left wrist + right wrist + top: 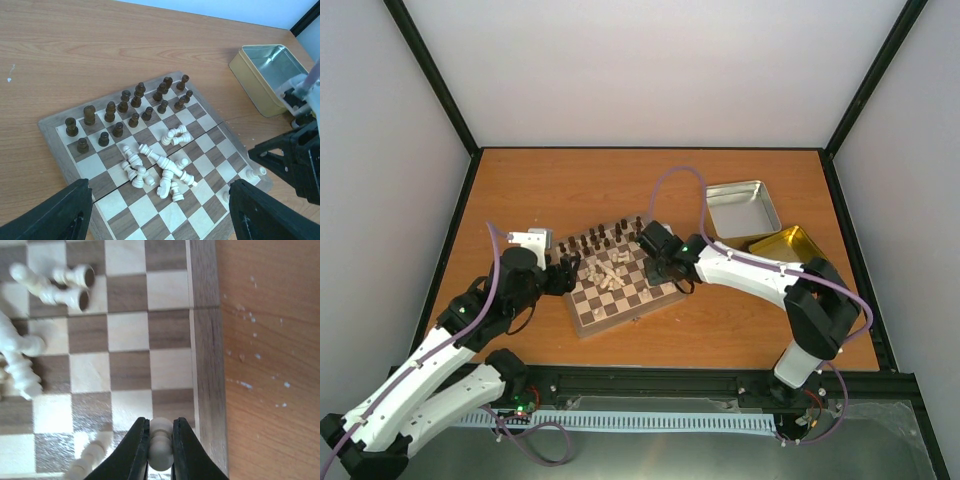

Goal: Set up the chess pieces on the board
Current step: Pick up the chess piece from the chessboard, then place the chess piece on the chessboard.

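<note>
Chess pieces [160, 170] litter the board [210, 145] on the orange table [75, 50]; right fingers [136, 452] clench one, left fingers [50, 215] spread.

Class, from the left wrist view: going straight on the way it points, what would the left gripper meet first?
Most likely the heap of fallen chess pieces in the middle of the board. The left gripper is open and aimed at it, though depth is unclear: it might touch bare squares first.

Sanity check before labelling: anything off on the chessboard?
Yes. The pale pieces lie toppled in a heap in the middle of the board, while the dark pieces stand upright in their rows. The right gripper pinches one pale pawn near the rim.
</note>
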Available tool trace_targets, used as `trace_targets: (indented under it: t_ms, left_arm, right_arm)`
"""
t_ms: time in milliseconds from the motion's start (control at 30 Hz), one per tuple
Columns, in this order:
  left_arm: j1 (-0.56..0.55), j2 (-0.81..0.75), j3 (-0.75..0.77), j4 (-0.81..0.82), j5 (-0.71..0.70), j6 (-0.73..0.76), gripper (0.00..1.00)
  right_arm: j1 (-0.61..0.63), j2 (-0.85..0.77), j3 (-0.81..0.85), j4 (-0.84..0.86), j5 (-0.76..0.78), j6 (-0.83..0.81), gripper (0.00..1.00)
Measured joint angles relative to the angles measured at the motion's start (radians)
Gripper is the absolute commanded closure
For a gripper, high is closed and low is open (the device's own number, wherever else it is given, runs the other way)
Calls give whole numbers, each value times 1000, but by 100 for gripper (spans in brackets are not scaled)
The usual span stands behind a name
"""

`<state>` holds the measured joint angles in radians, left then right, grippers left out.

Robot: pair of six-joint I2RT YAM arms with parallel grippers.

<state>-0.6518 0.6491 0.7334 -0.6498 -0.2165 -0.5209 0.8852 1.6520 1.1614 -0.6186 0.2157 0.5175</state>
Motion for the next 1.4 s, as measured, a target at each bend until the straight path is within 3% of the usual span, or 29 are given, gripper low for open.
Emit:
trace_targets:
  t_ms: [933, 1067, 1200, 1400]
  left_arm:
    - [0, 10, -2, 0, -1, 0, 25]
    - [0, 7, -2, 1, -1, 0, 25]
    - [0, 7, -2, 2, -1, 0, 25]
    - [0, 8, -2, 3, -1, 0, 25]
  right_arm:
    - [-34, 134, 27, -43, -42, -42, 85]
    - [-34, 145, 27, -44, -47, -48, 80]
    - [-35, 146, 27, -45, -43, -50, 67]
    - [-37, 130, 29, -50, -31, -55, 63]
